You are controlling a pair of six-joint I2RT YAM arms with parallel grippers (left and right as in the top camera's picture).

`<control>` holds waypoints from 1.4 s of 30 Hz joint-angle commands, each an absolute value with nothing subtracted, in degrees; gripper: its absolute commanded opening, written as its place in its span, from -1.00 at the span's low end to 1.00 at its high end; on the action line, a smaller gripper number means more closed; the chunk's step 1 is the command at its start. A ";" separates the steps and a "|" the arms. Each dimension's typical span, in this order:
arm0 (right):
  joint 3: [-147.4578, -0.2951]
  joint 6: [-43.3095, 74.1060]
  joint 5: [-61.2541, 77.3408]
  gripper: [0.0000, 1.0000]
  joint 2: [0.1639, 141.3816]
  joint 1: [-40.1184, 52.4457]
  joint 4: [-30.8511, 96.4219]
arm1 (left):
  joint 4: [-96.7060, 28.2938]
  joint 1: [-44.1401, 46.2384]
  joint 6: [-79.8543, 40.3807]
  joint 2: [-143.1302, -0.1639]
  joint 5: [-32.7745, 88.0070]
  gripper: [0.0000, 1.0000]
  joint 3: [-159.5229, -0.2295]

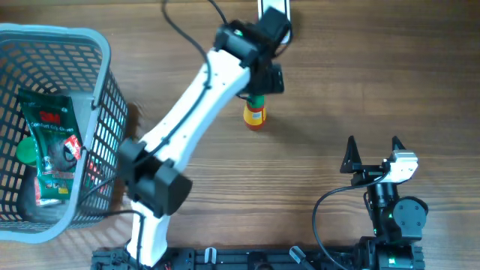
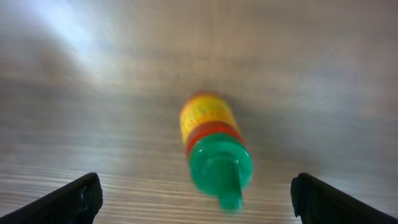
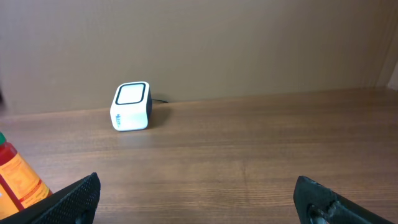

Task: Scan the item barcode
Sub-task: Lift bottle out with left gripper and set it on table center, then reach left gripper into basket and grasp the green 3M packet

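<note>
A small bottle [image 1: 255,115] with a yellow body, red band and green cap [image 2: 219,165] stands upright on the wooden table. My left gripper [image 1: 256,96] hovers straight above it, and in the blurred left wrist view both fingers [image 2: 78,199] stand far apart, touching nothing. The white cube scanner [image 3: 132,107] with its dark-rimmed window sits at the table's far edge, partly covered by the left arm from overhead [image 1: 273,9]. My right gripper [image 1: 373,147] rests open and empty near the front right, with the bottle [image 3: 17,179] at its view's left edge.
A grey mesh basket [image 1: 96,45] stands at the left with a green packet [image 1: 51,146] inside. The left arm [image 1: 187,112] stretches diagonally across the middle of the table. A brown wall [image 3: 249,43] backs the scanner.
</note>
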State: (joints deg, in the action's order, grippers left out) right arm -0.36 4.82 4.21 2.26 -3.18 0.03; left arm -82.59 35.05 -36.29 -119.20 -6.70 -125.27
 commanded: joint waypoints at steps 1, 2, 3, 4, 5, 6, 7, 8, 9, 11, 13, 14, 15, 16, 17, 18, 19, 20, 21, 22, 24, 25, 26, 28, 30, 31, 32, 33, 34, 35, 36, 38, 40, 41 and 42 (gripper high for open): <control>-0.30 4.49 3.84 0.99 2.15 -2.90 -0.08 | -86.11 28.34 -34.92 -109.01 -14.39 1.00 -137.91; -0.30 4.47 3.84 0.99 2.15 -2.90 -0.10 | -86.52 26.33 -34.92 -107.33 -15.64 0.99 -140.03; -0.30 4.49 3.84 0.99 2.15 -2.90 -0.10 | -86.70 22.98 -34.96 -104.79 -17.30 1.00 -141.84; -0.30 4.49 3.84 0.99 2.15 -2.90 -0.10 | -86.67 20.29 -35.11 -102.76 -17.96 1.00 -142.10; -0.30 4.47 3.84 0.99 2.15 -2.90 -0.10 | -86.94 17.50 -35.16 -100.92 -18.11 1.00 -142.10; -0.30 4.49 3.84 0.99 2.15 -2.90 -0.10 | -88.01 13.63 -35.48 -98.96 -18.06 1.00 -142.10; -0.30 4.49 3.84 1.00 2.15 -2.90 -0.10 | -89.47 10.33 -36.25 -97.58 -18.09 1.00 -142.10; -0.30 4.49 3.84 0.99 2.15 -2.90 -0.10 | -92.25 5.52 -37.41 -96.16 -18.09 1.00 -142.10; -0.30 4.47 3.84 0.99 2.15 -2.90 -0.08 | -94.76 1.91 -38.09 -95.46 -18.04 1.00 -142.08; -0.30 4.51 3.84 0.99 2.15 -2.90 -0.10 | -96.51 -6.02 -35.07 -94.45 -14.33 1.00 -140.73; -0.30 4.47 3.84 1.00 2.15 -2.90 -0.10 | -96.51 -13.98 -34.06 -94.15 -7.99 1.00 -137.78; -0.30 4.47 3.84 0.99 2.15 -2.90 -0.10 | -96.51 -16.47 -33.10 -94.17 -6.44 1.00 -136.35; -0.30 4.49 3.84 1.00 2.15 -2.90 -0.10 | -96.51 -19.22 -32.97 -94.17 -6.17 1.00 -134.02; -0.30 4.47 3.84 0.99 2.15 -2.90 -0.10 | -96.51 -21.12 -32.97 -94.17 -6.24 1.00 -131.96; -0.30 4.49 3.84 0.99 2.15 -2.90 -0.08 | -96.51 -23.24 -33.01 -94.17 -6.22 1.00 -129.40; -0.30 4.47 3.84 0.99 2.15 -2.90 -0.10 | -96.51 -25.34 -32.99 -94.15 -6.22 1.00 -126.17; -0.30 4.49 3.84 0.99 2.15 -2.90 -0.08 | -96.49 -26.74 -32.99 -94.15 -6.22 1.00 -123.72; -0.30 4.49 3.84 0.99 2.15 -2.90 -0.10 | -96.42 -28.36 -32.99 -94.15 -6.22 1.00 -120.18; -0.30 4.49 3.84 1.00 2.15 -2.90 -0.10 | -95.81 -29.63 -32.97 -94.04 -6.22 1.00 -116.92; -0.30 4.49 3.84 0.99 2.15 -2.90 -0.10 | -94.48 -30.61 -32.97 -93.80 -6.22 1.00 -113.71; -0.30 4.49 3.81 1.00 2.15 -2.90 -0.08 | -90.56 -32.23 -32.77 -93.19 -6.22 1.00 -107.13; -0.30 4.47 3.84 0.99 2.15 -2.90 -0.10 | -89.25 -32.69 -31.90 -93.06 -6.20 1.00 -105.16; -0.30 4.47 3.84 0.99 2.15 -2.90 -0.10 | -86.50 -33.69 -28.82 -92.88 -6.24 1.00 -100.92; -0.30 4.47 3.84 1.00 2.15 -2.90 -0.10 | -83.64 -34.85 -22.00 -92.88 -6.24 1.00 -95.98; -0.30 4.49 3.84 0.99 2.15 -2.90 -0.10 | -80.62 -35.73 -19.51 -92.88 -6.26 1.00 -91.66; -0.30 4.49 3.84 0.99 2.15 -2.90 -0.10 | -78.98 -36.29 -19.70 -92.90 -6.57 1.00 -89.62; -0.30 4.49 3.84 1.00 2.15 -2.90 -0.10 | -78.04 -36.71 -19.70 -92.90 -7.64 1.00 -88.09; -0.30 4.49 3.81 0.99 2.15 -2.90 -0.10 | -77.32 -37.28 -20.08 -92.90 -10.52 1.00 -86.89; -0.30 4.51 3.84 1.00 2.15 -2.90 -0.10 | -76.86 -37.95 -20.43 -92.90 -13.41 1.00 -86.24; -0.30 4.47 3.84 0.99 2.15 -2.90 -0.10 | -76.60 -38.46 -20.36 -92.90 -14.87 1.00 -86.19; -0.30 4.49 3.81 0.99 2.15 -2.90 -0.10 | -75.88 -39.05 -20.38 -92.90 -16.64 1.00 -86.19; -0.30 4.49 3.84 0.99 2.15 -2.90 -0.10 | -72.60 -40.58 -21.96 -92.99 -17.98 1.00 -86.06; -0.30 4.49 3.84 1.00 2.15 -2.90 -0.10 | -68.16 -42.35 -24.38 -93.01 -16.91 1.00 -84.86; -0.30 4.47 3.84 0.99 2.15 -2.90 -0.10 | -66.59 -42.81 -24.47 -93.01 -14.15 1.00 -83.68; -0.30 4.49 3.84 0.99 2.15 -2.90 -0.10 | -65.78 -42.94 -24.45 -93.01 -11.27 1.00 -82.52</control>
